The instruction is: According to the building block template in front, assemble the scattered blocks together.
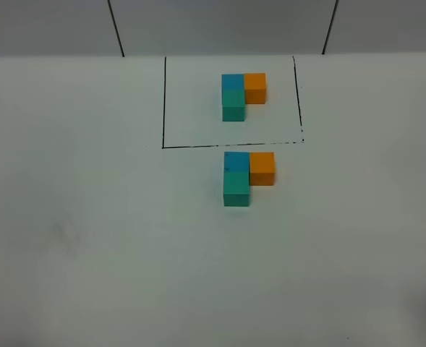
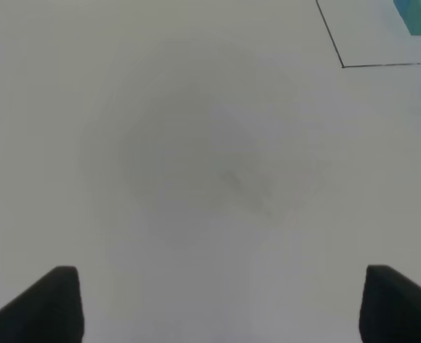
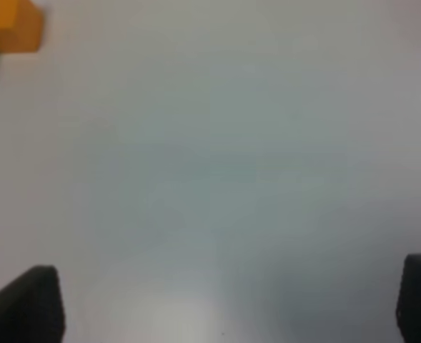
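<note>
The left pincer is seen spread over bare white counter, nothing between its fingertips; the right pincer is likewise spread and empty. Beyond them, the scattered blocks are found joined in an L, touching, just outside the black line. The building block template is set inside that frame, farther back

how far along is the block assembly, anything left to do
Looks done: the unframed blue cube, teal cube and orange cube sit touching in an L, matching the building block template inside its black-line rectangle. In hand: nothing; the left gripper and right gripper are open over bare table. Left: seemingly nothing.
</note>
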